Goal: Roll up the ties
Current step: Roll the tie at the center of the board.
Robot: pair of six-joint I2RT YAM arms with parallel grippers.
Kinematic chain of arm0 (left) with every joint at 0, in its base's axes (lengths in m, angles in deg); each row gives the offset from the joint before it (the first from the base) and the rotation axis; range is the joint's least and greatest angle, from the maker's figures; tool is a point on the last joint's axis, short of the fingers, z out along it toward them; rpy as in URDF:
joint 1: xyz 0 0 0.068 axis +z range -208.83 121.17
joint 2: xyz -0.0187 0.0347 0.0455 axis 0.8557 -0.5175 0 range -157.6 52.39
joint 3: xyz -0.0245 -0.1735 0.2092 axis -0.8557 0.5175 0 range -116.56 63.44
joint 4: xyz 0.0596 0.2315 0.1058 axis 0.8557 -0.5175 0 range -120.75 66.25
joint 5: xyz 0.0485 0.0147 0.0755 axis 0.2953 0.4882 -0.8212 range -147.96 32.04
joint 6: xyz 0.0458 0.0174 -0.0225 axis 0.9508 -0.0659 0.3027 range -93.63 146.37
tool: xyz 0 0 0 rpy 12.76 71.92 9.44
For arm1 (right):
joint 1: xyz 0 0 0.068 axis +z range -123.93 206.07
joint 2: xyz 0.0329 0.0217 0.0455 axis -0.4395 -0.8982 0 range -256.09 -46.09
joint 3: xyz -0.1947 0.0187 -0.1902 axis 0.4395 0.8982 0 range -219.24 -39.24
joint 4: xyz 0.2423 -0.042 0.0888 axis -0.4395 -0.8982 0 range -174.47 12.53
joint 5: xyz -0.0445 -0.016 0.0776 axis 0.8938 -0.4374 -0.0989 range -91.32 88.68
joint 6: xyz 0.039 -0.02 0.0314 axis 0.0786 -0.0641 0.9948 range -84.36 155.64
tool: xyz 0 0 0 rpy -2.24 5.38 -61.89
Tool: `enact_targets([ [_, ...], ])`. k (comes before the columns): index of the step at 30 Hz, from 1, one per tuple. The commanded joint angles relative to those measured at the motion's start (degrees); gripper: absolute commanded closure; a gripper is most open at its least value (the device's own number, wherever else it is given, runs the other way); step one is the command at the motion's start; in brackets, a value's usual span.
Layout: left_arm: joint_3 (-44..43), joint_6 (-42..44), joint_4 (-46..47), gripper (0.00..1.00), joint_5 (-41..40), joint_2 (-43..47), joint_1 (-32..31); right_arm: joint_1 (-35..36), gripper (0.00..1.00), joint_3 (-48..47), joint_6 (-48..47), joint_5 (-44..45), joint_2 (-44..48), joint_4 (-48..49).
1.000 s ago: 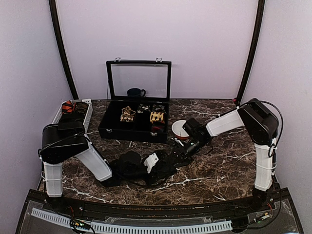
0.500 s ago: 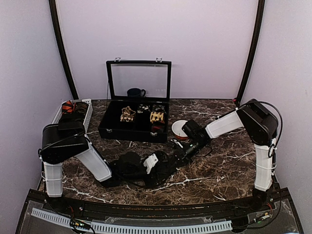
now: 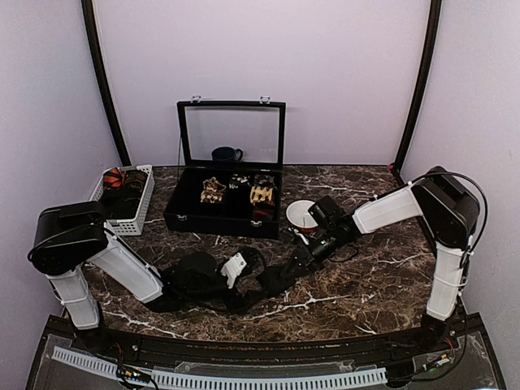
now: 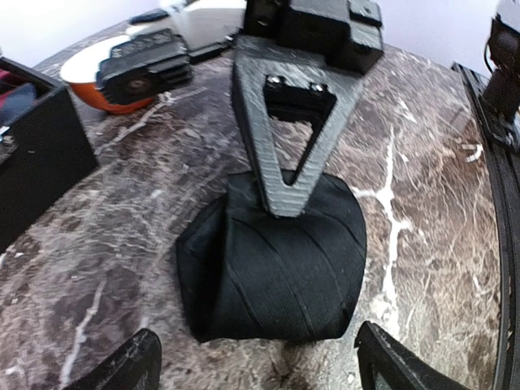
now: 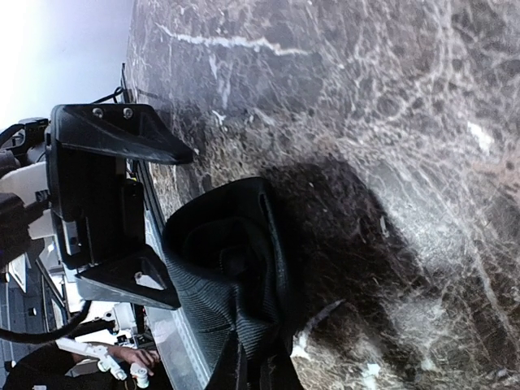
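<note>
A plain black tie (image 4: 276, 260), rolled into a squat coil, rests on the marble table (image 3: 366, 284) near the front middle. My right gripper (image 5: 258, 361) is shut on one edge of the roll; its black finger (image 4: 296, 138) shows pinching the top of the roll in the left wrist view. My left gripper (image 4: 260, 372) is open, its tips on either side just short of the roll and not touching it. In the top view the roll (image 3: 268, 284) lies between the left gripper (image 3: 249, 275) and the right gripper (image 3: 281, 276). Several small ornaments (image 3: 213, 191) sit in the open case.
The black case (image 3: 223, 219) with its glass lid up stands at the back middle. An orange and white bowl (image 3: 299, 215) sits right of it. A white basket (image 3: 122, 195) at the back left holds a red patterned tie (image 3: 113, 178). A dark mug (image 3: 226, 153) is behind the case.
My left arm has drawn back to the left, and its gripper now sits open a little away from the roll. My right gripper still holds the roll, shifted slightly.
</note>
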Motion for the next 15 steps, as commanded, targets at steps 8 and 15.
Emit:
enact_targets([
  [8,1.85,-17.19,-15.08,0.12,-3.57,13.62,2.59,0.18,1.00,2.42,9.31,-0.40,3.90,13.13],
  [15,-0.43,-26.32,-26.97,0.09,1.67,23.20,7.00,-1.36,1.00,1.75,18.33,-1.97,5.89,22.45],
])
